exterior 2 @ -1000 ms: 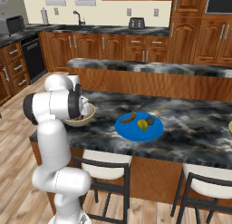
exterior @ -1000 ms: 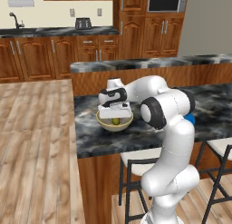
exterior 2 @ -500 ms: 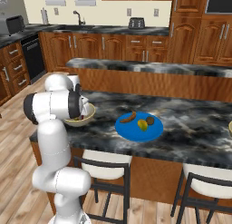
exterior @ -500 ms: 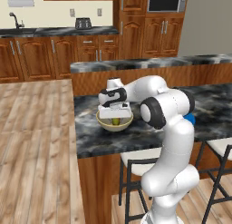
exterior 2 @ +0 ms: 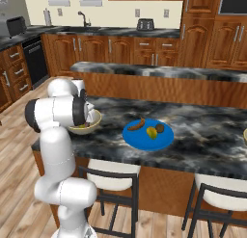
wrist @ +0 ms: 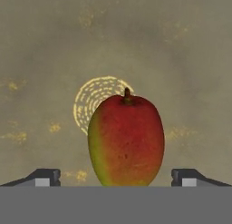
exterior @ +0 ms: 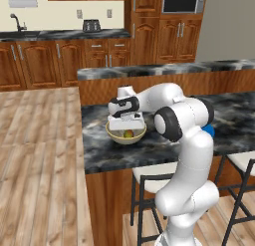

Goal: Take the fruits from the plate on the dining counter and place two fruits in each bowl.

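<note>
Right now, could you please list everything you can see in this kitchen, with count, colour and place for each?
mango: one, red-orange with a green side, lying in the bowl below the pincer
bowls: two, cream-beige, one at the left end of the dining counter, one partly in view at the right edge
plate: one, bright blue, on the counter to the right of the left bowl
fruits on the plate: three, a brown banana, a yellow-green piece, a dark brown ball
dining counter: one, black-and-grey marble top, reddish-brown sides
stools: two, pale seats on dark frames, under the counter
toaster: one, dark, on the back counter
pincer: one, dark tips, open, either side of the mango
</note>
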